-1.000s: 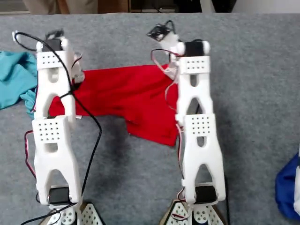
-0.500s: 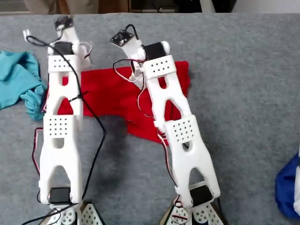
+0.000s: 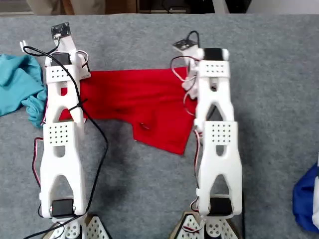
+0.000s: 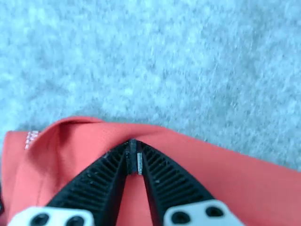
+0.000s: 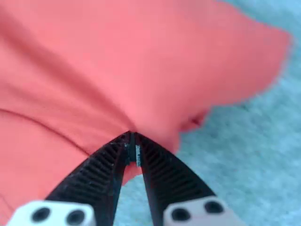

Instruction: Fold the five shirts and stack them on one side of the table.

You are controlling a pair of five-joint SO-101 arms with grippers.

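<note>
A red shirt (image 3: 134, 102) lies spread on the grey table between the two arms. My left gripper (image 3: 79, 74) is at the shirt's far left corner, and in the left wrist view it (image 4: 133, 157) is shut with the red cloth (image 4: 197, 160) pinched at its tips. At the shirt's far right edge, my right gripper (image 3: 190, 82) holds on as well. The right wrist view has that gripper (image 5: 132, 151) shut on a fold of red cloth (image 5: 122, 70). The shirt's near part tapers to a point (image 3: 169, 144) beside the right arm.
A crumpled teal shirt (image 3: 17, 84) lies at the table's left edge, close to the left arm. A blue shirt (image 3: 305, 199) sits at the near right edge. Bare grey table (image 3: 269, 74) stretches to the right of the right arm.
The right arm swung left over the shirt, then back to the right. The left gripper moved farther back. The red shirt now lies wider and flatter between the two grippers.
</note>
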